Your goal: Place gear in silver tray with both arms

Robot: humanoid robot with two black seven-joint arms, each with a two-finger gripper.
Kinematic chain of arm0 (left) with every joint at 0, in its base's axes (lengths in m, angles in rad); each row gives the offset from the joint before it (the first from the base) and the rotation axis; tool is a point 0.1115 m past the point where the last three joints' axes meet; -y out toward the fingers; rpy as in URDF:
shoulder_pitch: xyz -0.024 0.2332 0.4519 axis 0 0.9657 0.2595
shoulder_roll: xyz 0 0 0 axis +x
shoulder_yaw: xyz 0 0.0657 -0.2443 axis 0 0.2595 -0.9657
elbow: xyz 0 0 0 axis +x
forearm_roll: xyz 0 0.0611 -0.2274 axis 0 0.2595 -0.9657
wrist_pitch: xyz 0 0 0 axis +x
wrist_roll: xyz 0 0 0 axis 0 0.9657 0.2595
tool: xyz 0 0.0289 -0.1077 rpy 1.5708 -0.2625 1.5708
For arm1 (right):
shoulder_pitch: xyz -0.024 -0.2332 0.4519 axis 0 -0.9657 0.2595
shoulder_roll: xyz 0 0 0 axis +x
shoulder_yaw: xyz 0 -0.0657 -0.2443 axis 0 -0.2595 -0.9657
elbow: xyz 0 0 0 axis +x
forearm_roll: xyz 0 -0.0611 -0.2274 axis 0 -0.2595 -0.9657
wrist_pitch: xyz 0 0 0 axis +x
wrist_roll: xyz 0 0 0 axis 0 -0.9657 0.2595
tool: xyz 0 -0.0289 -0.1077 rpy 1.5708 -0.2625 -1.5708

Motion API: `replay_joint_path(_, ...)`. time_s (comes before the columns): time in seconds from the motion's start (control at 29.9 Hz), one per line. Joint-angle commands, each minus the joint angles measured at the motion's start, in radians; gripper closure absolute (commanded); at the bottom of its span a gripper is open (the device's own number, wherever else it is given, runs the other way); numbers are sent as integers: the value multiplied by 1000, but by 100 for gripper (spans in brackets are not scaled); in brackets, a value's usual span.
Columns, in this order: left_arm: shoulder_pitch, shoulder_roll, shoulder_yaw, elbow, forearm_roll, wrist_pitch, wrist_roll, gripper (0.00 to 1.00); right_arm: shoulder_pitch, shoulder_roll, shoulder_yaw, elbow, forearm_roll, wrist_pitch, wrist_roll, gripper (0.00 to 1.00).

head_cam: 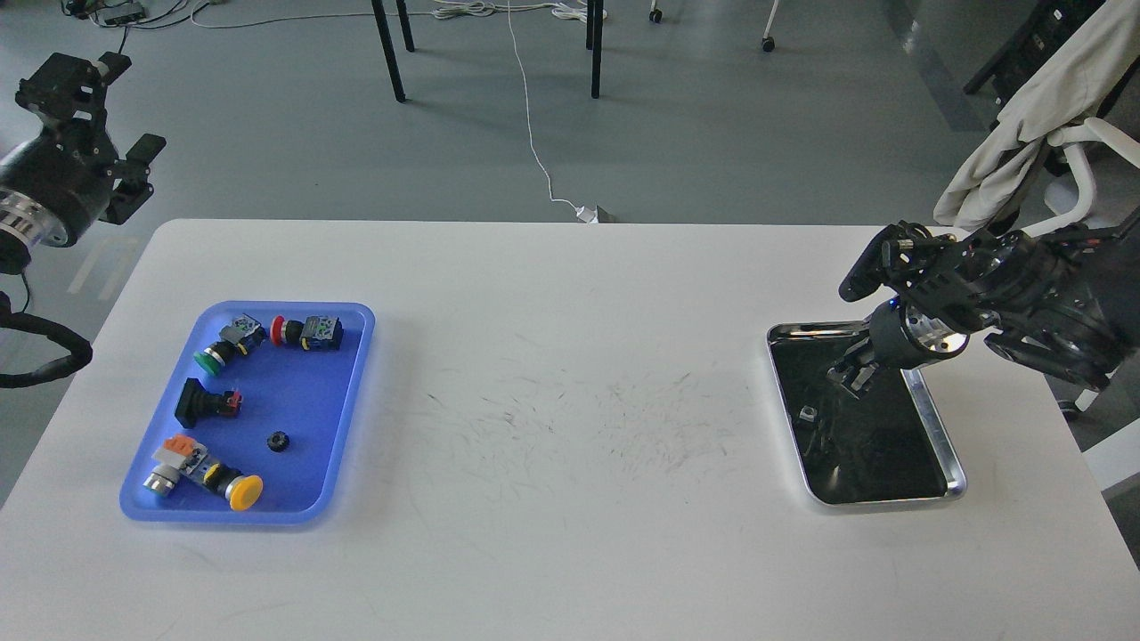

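Below the right pincer (grip state unclear) lies the silver tray.

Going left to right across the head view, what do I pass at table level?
left gripper off the table's left edge → blue tray → small black gear lying in it → bare scuffed table → silver tray, with the right gripper over its far part.

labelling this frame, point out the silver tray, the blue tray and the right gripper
silver tray [932, 417]: head view, right rim
blue tray [303, 392]: head view, bare floor
right gripper [850, 376]: head view, between its fingertips
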Motion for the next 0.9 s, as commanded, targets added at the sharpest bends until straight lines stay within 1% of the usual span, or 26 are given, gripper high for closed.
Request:
replay_joint_path(0.0,1,2,2,0,2,-2,0,1,10,-2,23,0,12,0,0,50)
replay_joint_path(0.2,9,15,15,0,5,-17,0,1,16,-28,138,3,83,9,0,27)
replay_joint_path(0.27,9,35,14,-2,5,-43,0,1,19,-42,168,5,110,9,0,17)
replay_joint_path(0.37,11,65,15,-14,6,-97,0,1,33,-59,231,5,161,12,0,10)
replay_joint_path(0.47,17,88,15,-31,17,-181,0,1,41,-68,258,2,202,12,0,8)
replay_joint_path(0.5,17,91,6,-31,18,-190,0,1,44,-69,265,0,216,12,0,8)
replay_joint_path(0.63,12,107,11,-49,52,-190,0,1,64,-100,316,3,319,14,0,8)
replay_joint_path(0.74,14,141,6,-96,147,-190,0,1,64,-123,363,2,409,12,0,8)
replay_joint_path(0.87,15,163,5,-115,236,-190,0,1,48,-206,492,3,505,2,0,7)
